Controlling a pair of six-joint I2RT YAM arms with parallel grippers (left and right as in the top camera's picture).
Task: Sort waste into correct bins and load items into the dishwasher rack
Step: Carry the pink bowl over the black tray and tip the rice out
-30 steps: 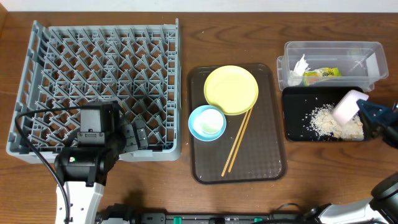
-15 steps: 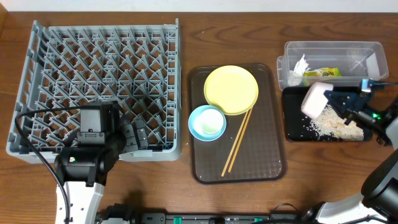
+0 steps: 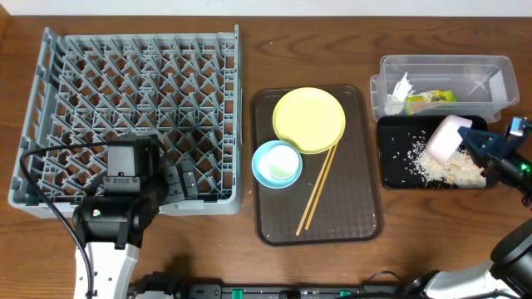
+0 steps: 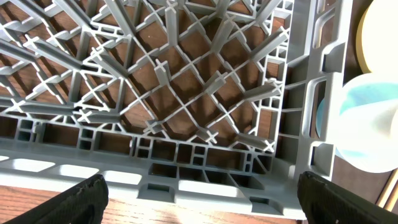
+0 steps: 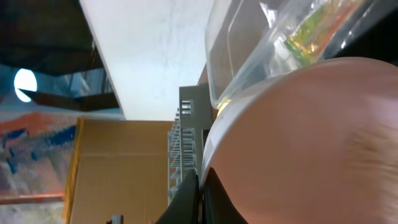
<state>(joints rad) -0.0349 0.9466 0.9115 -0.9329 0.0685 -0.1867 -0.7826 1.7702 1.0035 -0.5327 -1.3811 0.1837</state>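
My right gripper (image 3: 470,141) is shut on the rim of a small pale cup (image 3: 444,138) and holds it tilted over the black tray (image 3: 388,170), where white rice scraps (image 3: 449,166) lie. In the right wrist view the cup (image 5: 311,143) fills the lower right of the frame, with the fingers (image 5: 200,196) pinched on its rim. The clear tub (image 3: 482,71) holds the tissue (image 3: 400,90) and the green-and-orange wrapper (image 3: 432,98). The yellow plate (image 3: 308,119), light-blue bowl (image 3: 277,164) and chopsticks (image 3: 317,189) lie on the brown tray. My left gripper (image 4: 202,208) is open at the grey rack's (image 3: 133,108) front edge.
The brown serving tray (image 3: 349,224) sits between the rack and the bins. A black cable (image 3: 41,178) loops over the rack's front left corner. The rack's front wall (image 4: 186,180) is right before my left fingers, with the blue bowl (image 4: 367,124) at the right.
My right gripper carried the cup left across the black tray, then back right to the tray's middle. The left arm has not moved.
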